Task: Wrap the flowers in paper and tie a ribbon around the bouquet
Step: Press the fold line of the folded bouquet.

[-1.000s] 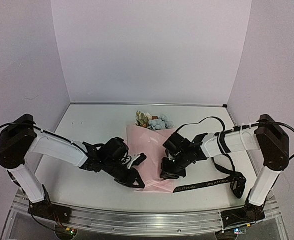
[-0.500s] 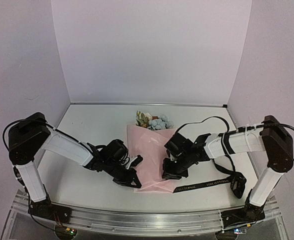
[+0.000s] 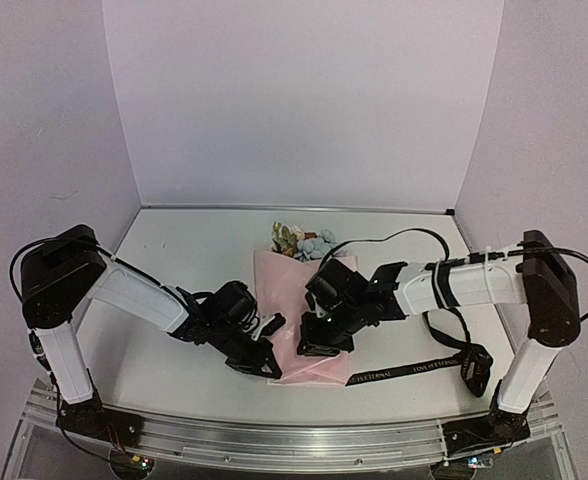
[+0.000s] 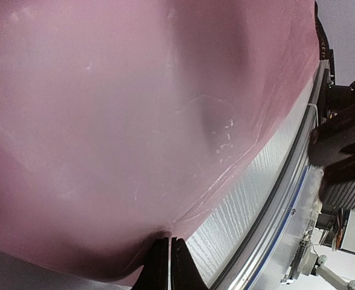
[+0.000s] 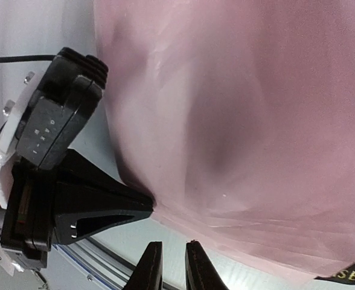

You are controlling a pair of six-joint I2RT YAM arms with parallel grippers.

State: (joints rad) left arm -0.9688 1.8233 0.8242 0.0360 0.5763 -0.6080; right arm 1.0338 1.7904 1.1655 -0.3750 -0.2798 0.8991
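Note:
The pink paper (image 3: 296,300) lies in the middle of the table, with the flowers (image 3: 306,242) showing at its far end. My left gripper (image 3: 271,365) is low at the paper's near left corner. In the left wrist view its fingers (image 4: 168,241) are shut on the paper's (image 4: 135,121) edge. My right gripper (image 3: 314,347) hovers over the near part of the sheet. Its fingers (image 5: 172,244) stand a narrow gap apart with nothing between them, just short of the paper (image 5: 244,121) and close to the left gripper (image 5: 146,206). The black ribbon (image 3: 414,368) lies on the table to the right.
An aluminium rail (image 3: 294,440) runs along the near table edge, close below the paper's corner (image 4: 274,229). Lilac walls enclose the back and both sides. The right arm's black cable (image 3: 404,238) loops above the table, and the ribbon's end (image 5: 349,275) lies by the paper.
My left gripper has closed onto the paper's near left edge. The right gripper has moved left, from the paper's right edge to over its near middle.

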